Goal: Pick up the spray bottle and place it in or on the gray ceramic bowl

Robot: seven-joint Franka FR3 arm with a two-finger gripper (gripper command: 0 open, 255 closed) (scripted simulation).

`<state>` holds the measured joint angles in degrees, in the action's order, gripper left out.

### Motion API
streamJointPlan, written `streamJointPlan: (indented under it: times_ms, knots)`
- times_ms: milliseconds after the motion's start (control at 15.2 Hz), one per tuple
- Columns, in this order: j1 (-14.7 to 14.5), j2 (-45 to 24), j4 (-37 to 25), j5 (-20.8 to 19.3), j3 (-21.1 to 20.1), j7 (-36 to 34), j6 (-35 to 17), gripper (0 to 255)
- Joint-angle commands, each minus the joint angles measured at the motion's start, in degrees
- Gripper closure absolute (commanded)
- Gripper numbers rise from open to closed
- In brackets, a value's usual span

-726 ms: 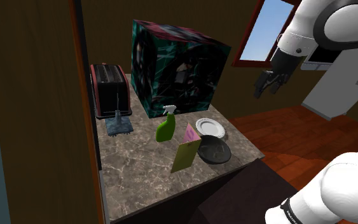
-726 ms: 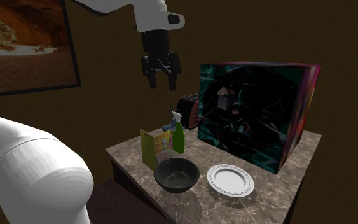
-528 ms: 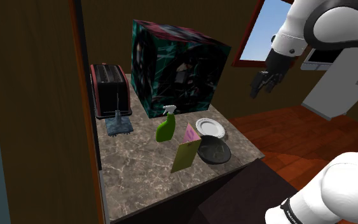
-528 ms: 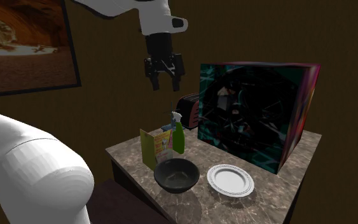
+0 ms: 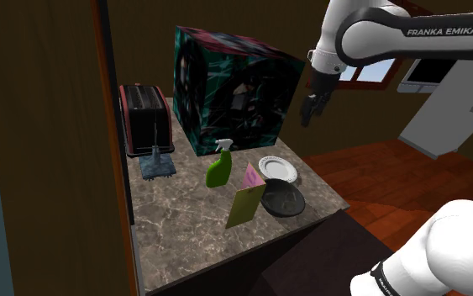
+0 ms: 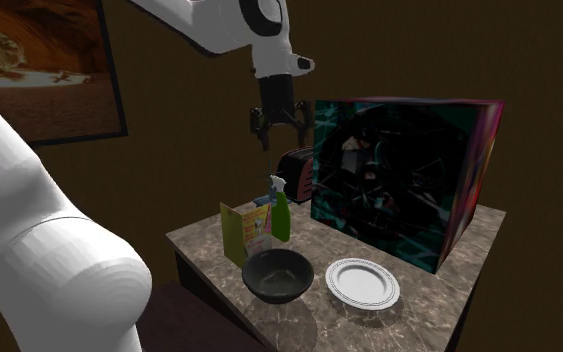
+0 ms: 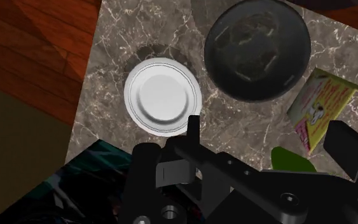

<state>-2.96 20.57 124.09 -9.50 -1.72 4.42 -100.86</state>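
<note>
- The marble counter (image 5: 184, 229) fills the lower centre of the shoulder view and carries everything below.
- A big dark patterned box (image 5: 230, 88) stands at upper centre. A toaster (image 5: 146, 118) stands near it, toward the frame's left.
- The dark grey bowl (image 5: 283, 200) sits right of centre near the counter's edge, empty, and touches or nearly touches a white plate (image 5: 278, 169) just above it.
- A yellow-green carton (image 5: 246, 198) stands just left of the bowl.
- The green spray bottle (image 5: 218, 168) is at the frame's centre, upright, with its long axis vertical and its white trigger head on top. It stands beside the carton, not in the bowl.
- The gripper (image 6: 281, 135) hangs at upper centre of the second exterior view, jaws apart and empty. The bottle there (image 6: 280, 212) lies almost straight below, well apart, but the shoulder view shows the gripper still off to one side, so I judge the next move to be sideways across to the bottle, then a descent onto its neck.
</note>
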Motion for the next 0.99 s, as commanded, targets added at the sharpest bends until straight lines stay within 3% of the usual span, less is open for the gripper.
streamJointPlan:
  times_ms: [0,924]
  knots:
    - [-0.66,-5.45,-3.40,-1.08,-0.22,3.20,-0.80,0]
    - [-6.05,-37.61,-27.65,-10.15,-4.93,20.89,-0.01,0]
